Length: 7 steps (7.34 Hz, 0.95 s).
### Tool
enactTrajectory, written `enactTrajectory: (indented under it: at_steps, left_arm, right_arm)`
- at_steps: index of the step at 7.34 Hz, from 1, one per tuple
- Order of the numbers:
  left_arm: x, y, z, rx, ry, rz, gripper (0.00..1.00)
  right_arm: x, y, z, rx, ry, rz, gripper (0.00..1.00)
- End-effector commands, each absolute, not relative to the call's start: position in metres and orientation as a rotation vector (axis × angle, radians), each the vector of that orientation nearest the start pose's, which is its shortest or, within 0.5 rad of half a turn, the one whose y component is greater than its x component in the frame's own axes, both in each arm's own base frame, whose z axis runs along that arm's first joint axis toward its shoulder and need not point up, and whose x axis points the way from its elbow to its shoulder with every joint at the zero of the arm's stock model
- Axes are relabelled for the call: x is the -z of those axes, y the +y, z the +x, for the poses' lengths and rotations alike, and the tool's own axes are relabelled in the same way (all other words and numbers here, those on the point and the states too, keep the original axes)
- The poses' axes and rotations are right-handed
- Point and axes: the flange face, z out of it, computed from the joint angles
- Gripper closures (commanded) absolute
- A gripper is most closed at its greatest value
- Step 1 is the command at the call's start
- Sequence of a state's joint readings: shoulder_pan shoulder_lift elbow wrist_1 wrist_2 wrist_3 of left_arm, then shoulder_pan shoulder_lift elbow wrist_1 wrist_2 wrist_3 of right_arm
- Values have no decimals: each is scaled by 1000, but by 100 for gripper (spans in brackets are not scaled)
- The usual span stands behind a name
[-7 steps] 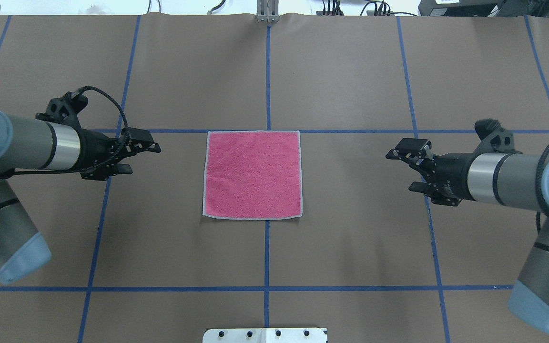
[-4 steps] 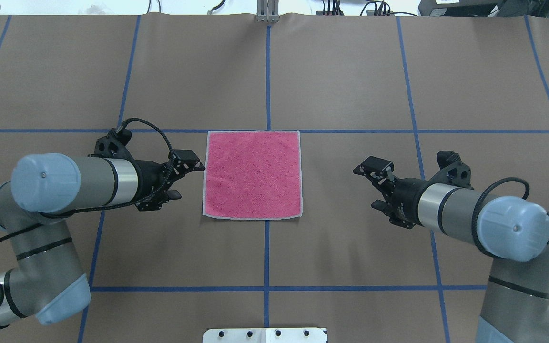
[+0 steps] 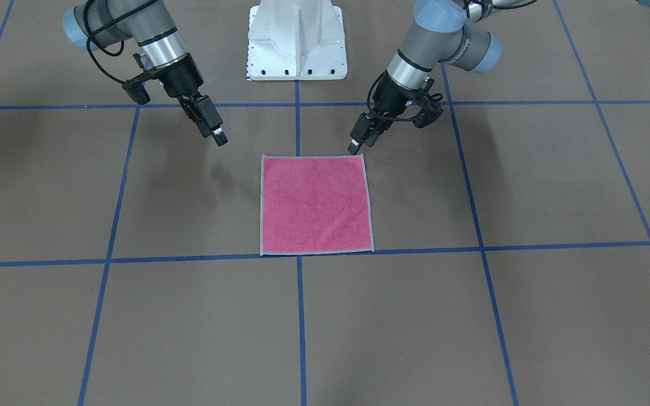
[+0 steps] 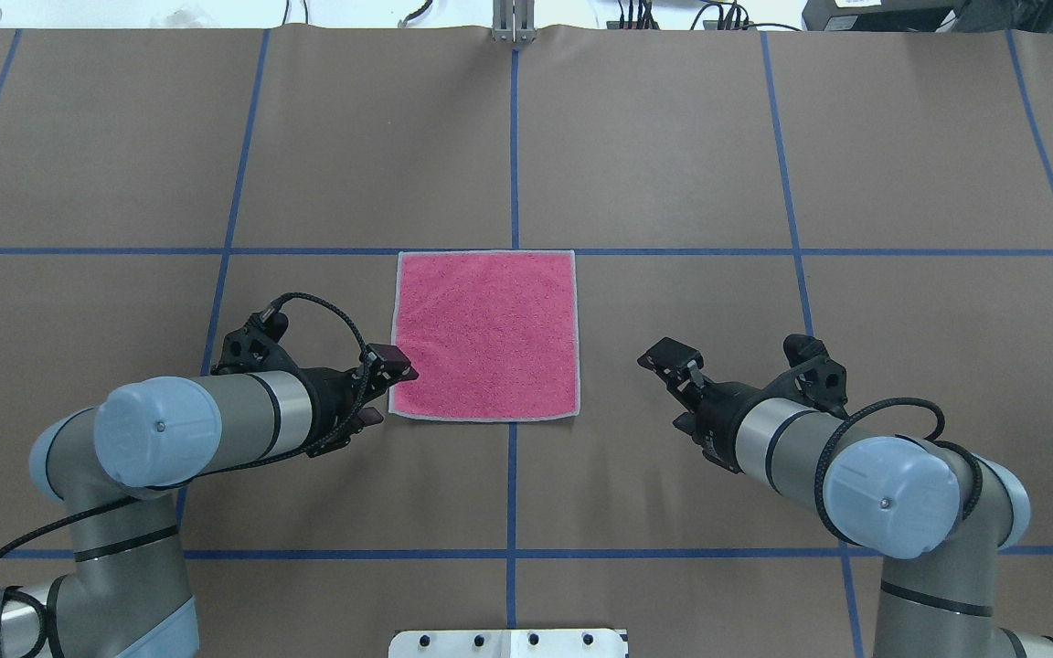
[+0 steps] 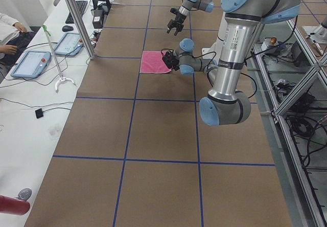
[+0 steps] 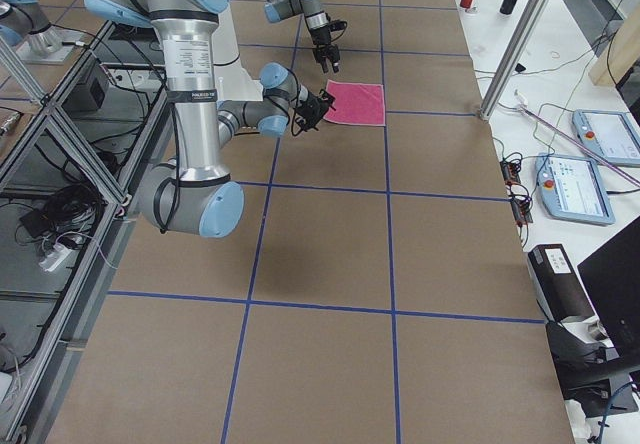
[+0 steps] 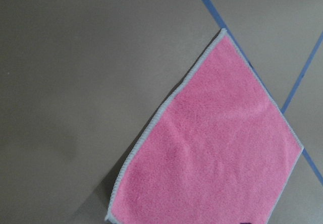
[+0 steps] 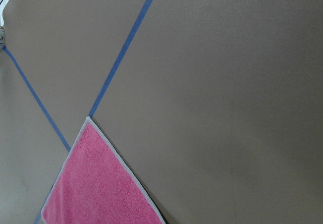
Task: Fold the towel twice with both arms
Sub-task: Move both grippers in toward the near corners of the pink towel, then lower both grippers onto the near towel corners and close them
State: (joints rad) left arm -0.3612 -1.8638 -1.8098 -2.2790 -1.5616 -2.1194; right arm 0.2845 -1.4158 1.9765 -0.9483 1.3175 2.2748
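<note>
The towel (image 4: 485,334) lies flat at mid-counter (image 4: 673,183), pink face up, underside hidden. It is square, sides parallel to the blue tape lines (image 4: 513,137). Left hand (image 4: 380,388), jaws apart, overlaps its near-left corner; no contact. Right hand (image 4: 675,388), jaws apart, is well apart from it.

The left gripper (image 4: 395,393) does not touch the towel (image 4: 485,334); each wrist view's bottom edge cuts the towel off, and its underside is hidden.
</note>
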Motion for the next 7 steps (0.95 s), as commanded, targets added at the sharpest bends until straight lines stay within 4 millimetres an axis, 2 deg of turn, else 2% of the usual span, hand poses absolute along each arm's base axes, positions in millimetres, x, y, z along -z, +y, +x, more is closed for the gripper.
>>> enactTrajectory:
  at_steps: [1,5,7]
  left_arm:
    - [-320,-326,512,785,1238,-101,48]
    - [-330,-327,520,782,1215,-97,48]
    - [-336,-328,524,782,1201,-96,54]
  right_arm:
    - [-307,-292,-472,-1017,-1243,-15,3]
    - [-307,-282,-480,-1004,-1241,-15,3]
    - [-309,-279,-482,-998,-1235,-17,3]
